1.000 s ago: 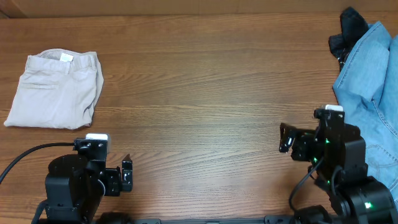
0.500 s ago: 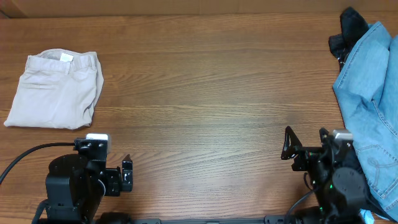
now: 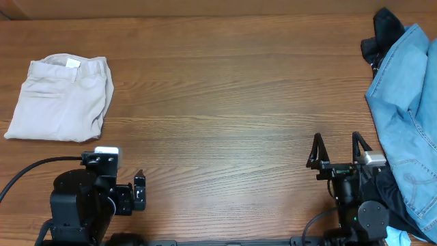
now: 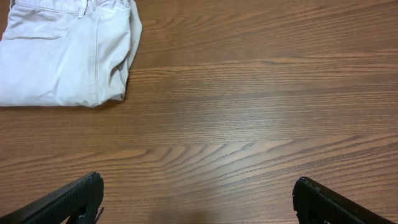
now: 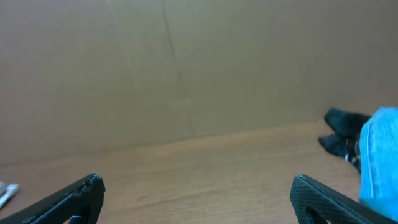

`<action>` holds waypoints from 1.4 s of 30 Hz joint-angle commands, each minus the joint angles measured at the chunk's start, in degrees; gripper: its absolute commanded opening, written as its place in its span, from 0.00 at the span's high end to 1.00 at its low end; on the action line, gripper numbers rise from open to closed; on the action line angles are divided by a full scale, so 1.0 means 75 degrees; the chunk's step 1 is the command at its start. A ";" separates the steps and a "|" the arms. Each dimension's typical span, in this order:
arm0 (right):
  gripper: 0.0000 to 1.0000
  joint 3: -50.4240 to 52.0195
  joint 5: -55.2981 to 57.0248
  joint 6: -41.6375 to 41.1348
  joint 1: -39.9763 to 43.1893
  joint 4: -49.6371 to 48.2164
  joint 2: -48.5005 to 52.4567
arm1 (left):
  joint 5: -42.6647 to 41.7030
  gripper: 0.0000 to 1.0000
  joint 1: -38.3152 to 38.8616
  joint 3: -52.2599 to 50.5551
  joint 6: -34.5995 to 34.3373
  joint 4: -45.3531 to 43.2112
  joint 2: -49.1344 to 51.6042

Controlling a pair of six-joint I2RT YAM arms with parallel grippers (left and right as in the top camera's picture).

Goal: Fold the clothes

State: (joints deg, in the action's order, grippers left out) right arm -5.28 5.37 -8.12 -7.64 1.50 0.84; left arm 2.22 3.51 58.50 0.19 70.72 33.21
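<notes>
The pale beige trousers point(image 3: 61, 99) lie folded at the far left of the wooden table, waistband and white label toward the back. In the left wrist view they point(image 4: 62, 53) fill the top left corner. My left gripper point(image 3: 138, 192) rests near the front edge, well in front of the trousers; its fingers point(image 4: 196, 190) are wide apart and empty. My right gripper point(image 3: 337, 147) is at the front right, far from the trousers, next to the denim. Its fingers point(image 5: 196, 186) are wide apart and empty, pointing level across the table.
A light blue denim garment point(image 3: 406, 102) is heaped along the right edge, with a black garment point(image 3: 382, 33) at its far end. Both show in the right wrist view, black point(image 5: 342, 132) and denim point(image 5: 380, 155). A brown cardboard wall point(image 5: 186, 62) stands behind the table.
My right arm has turned at the wrist, its gripper now level and open. The left arm and the trousers have not moved.
</notes>
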 commanded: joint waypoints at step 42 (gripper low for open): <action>0.00 0.0644 -0.0268 0.0117 0.0565 0.0391 -0.0090 | 0.0073 0.00 -0.0015 -0.0035 0.0122 -0.0026 -0.0038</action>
State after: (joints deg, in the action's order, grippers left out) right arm -1.06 3.38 -7.46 -3.73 4.69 0.80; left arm 2.22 3.51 58.50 0.19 70.72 33.21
